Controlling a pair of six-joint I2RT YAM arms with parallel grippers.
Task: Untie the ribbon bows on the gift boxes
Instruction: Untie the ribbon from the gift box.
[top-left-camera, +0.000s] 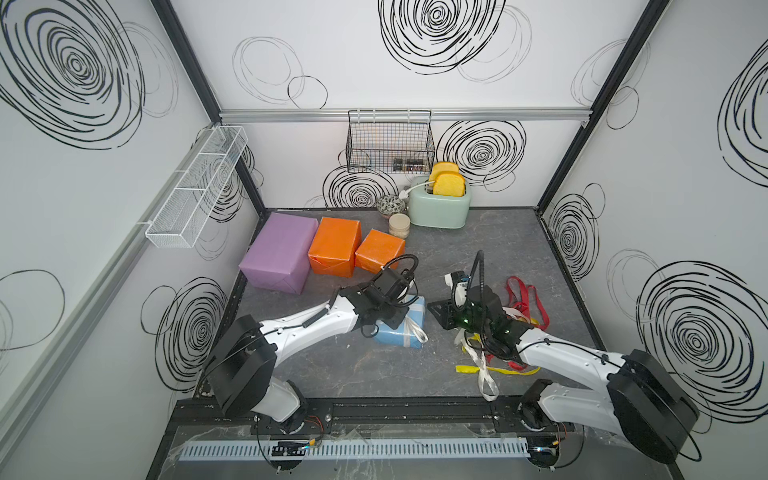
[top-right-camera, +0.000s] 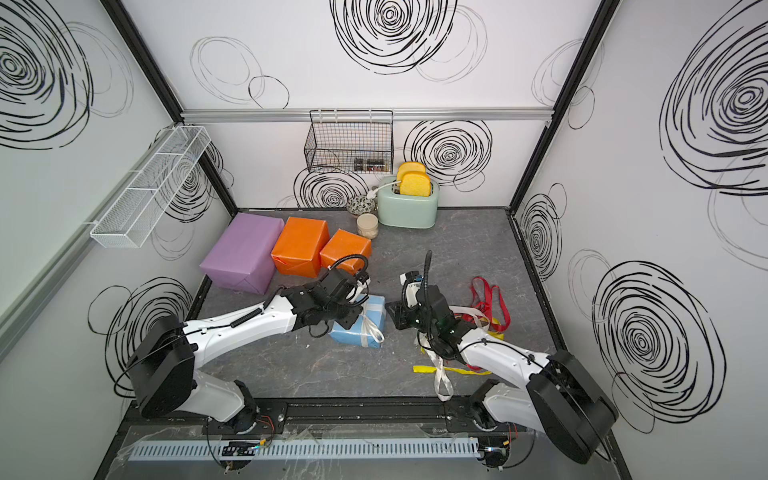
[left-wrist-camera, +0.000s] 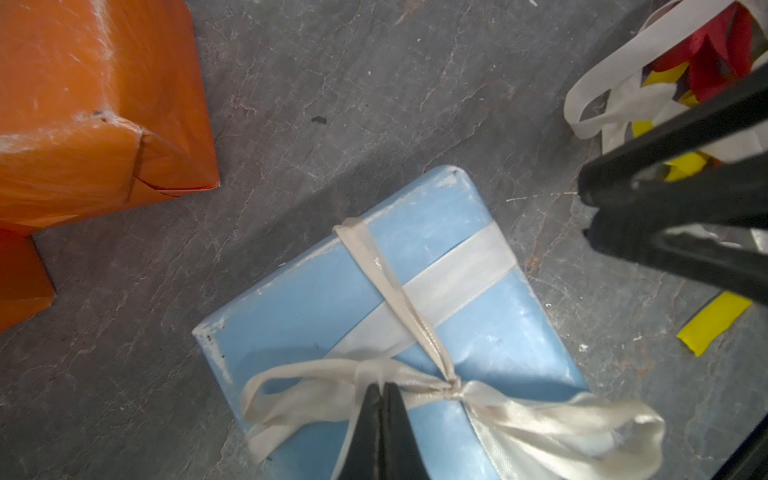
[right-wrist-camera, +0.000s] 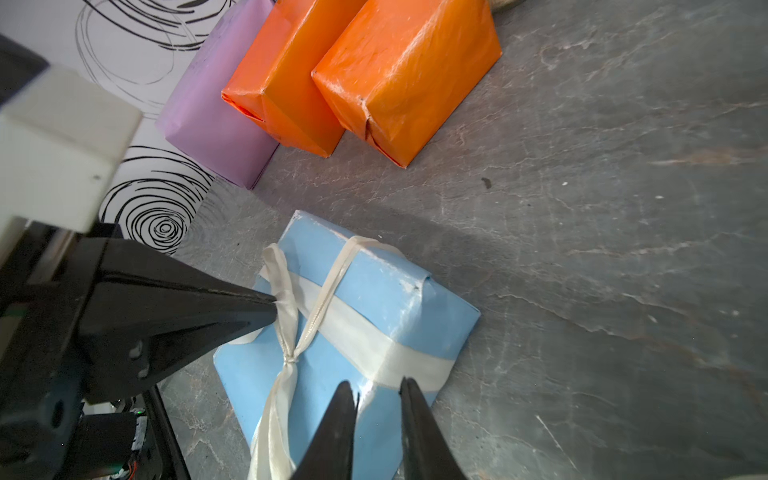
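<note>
L fingers (left-wrist-camera: 380, 401) clenched on white satin ribbon bow (left-wrist-camera: 453, 384) atop light-blue paper box (left-wrist-camera: 311, 316); R fingers (right-wrist-camera: 343, 411) parted, empty. Pull slowly outward, R bracing box.

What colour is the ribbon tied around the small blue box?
The ribbon is silvery white; the left wrist view shows it best.

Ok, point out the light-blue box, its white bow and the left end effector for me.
light-blue box (left-wrist-camera: 311, 299), left wrist view, bare top face.
white bow (left-wrist-camera: 454, 384), left wrist view, its knot.
left end effector (left-wrist-camera: 383, 388), left wrist view, between its closed fingertips.
</note>
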